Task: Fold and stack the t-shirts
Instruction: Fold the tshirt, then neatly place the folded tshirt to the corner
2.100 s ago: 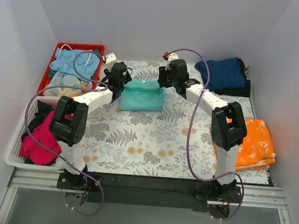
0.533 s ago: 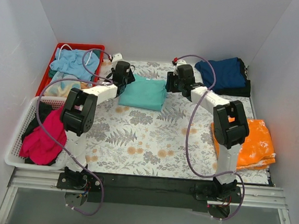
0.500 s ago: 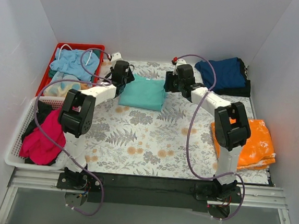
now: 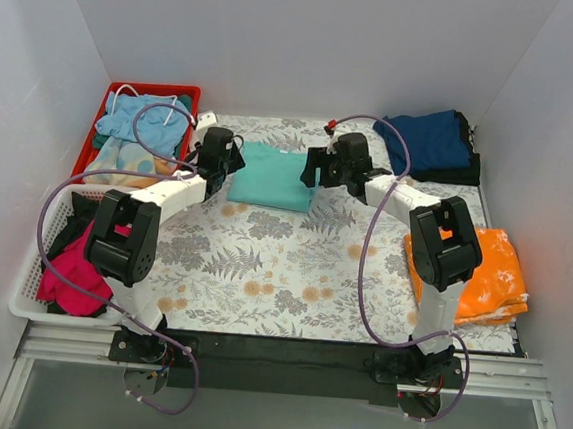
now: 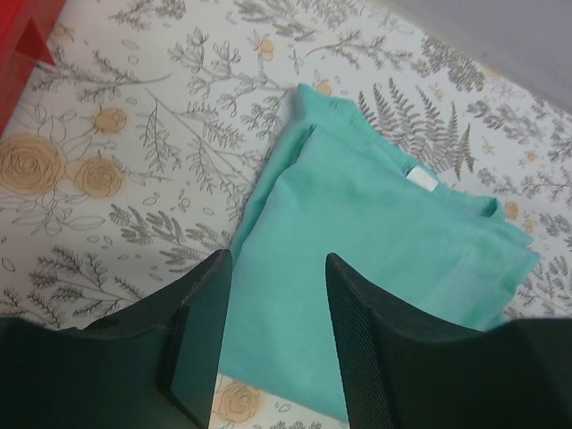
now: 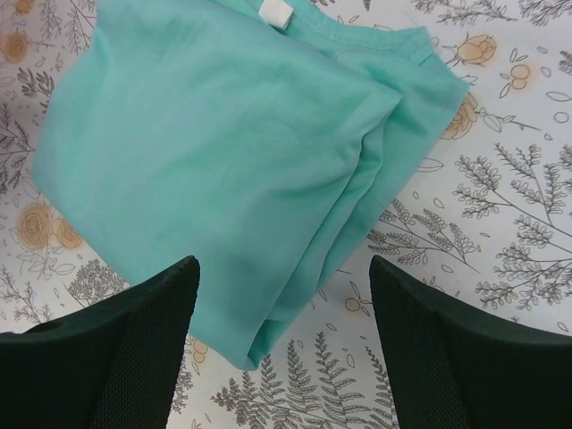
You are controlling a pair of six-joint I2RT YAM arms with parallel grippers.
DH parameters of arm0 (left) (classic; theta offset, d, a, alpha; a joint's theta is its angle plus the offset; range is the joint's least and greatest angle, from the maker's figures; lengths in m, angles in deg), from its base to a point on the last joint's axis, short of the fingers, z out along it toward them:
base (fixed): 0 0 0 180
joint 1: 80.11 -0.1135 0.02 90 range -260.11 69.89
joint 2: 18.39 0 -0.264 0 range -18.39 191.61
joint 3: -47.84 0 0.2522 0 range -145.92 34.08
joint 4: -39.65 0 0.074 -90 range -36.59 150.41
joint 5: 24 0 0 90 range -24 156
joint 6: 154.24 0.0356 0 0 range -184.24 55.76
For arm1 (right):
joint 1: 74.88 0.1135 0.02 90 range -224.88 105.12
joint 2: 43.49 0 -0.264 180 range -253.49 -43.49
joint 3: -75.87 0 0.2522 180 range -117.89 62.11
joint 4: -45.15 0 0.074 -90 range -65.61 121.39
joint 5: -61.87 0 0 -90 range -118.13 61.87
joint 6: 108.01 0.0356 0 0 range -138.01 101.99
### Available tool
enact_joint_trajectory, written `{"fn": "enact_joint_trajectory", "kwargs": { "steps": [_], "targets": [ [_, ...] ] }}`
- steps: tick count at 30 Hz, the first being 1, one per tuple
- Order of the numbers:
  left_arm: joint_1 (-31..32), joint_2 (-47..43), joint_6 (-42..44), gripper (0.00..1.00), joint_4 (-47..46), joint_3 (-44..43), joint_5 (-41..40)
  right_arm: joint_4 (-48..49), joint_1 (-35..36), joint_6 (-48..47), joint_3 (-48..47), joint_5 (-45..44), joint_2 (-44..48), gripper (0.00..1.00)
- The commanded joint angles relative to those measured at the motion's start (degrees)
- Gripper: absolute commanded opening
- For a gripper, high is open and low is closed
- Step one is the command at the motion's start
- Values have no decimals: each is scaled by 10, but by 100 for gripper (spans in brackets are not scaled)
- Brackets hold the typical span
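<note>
A teal-green t-shirt (image 4: 273, 176) lies folded into a flat rectangle at the back middle of the floral table. It also shows in the left wrist view (image 5: 375, 241) and in the right wrist view (image 6: 223, 161). My left gripper (image 4: 233, 166) is open and empty, just above the shirt's left edge (image 5: 273, 344). My right gripper (image 4: 313, 170) is open and empty, above the shirt's right edge (image 6: 281, 344). A navy blue t-shirt (image 4: 429, 140) lies folded at the back right. An orange-and-white mottled t-shirt (image 4: 487, 275) lies at the right edge. A magenta t-shirt (image 4: 76, 268) sits in the white basket.
A red tray (image 4: 98, 130) at the back left holds light blue and pale clothes. A white basket (image 4: 34, 253) at the near left holds the magenta shirt and dark cloth. White walls enclose the table on three sides.
Both grippers have let go of the teal shirt and drawn back a little from it. The shirt now lies flat and folded; earlier it was bunched between them.
</note>
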Motion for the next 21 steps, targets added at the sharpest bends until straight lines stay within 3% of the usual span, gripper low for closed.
{"fn": "enact_joint_trajectory", "kwargs": {
  "steps": [1, 9, 21],
  "targets": [
    [-14, -24, -11, 45, 28, 16, 34, 20, -3, 15, 6, 29, -17, 82],
    [-37, 5, -36, 45, 28, 43, 84, 29, -12, 25, 2, 54, -60, 80],
    [-56, 51, -57, 46, 33, 37, 83, 69, -34, 55, 10, 110, -106, 84]
  ]
}}
